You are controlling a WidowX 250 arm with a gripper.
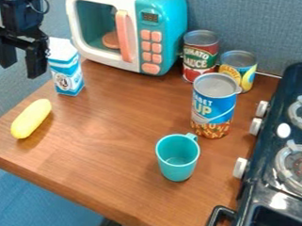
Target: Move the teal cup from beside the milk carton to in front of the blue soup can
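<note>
Now: 2 jaws wide apart, near 1 carton [66, 74] | 1 yellow toy [31, 118] | 1 cup [177, 162] | 3 cans [212, 105]

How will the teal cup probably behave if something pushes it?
The teal cup looks like thin, smooth plastic, so it is probably light, stiff and a little slippery. It narrows toward its base, so a push near the rim may tip it. On its side, it might roll until the handle stops it.
</note>
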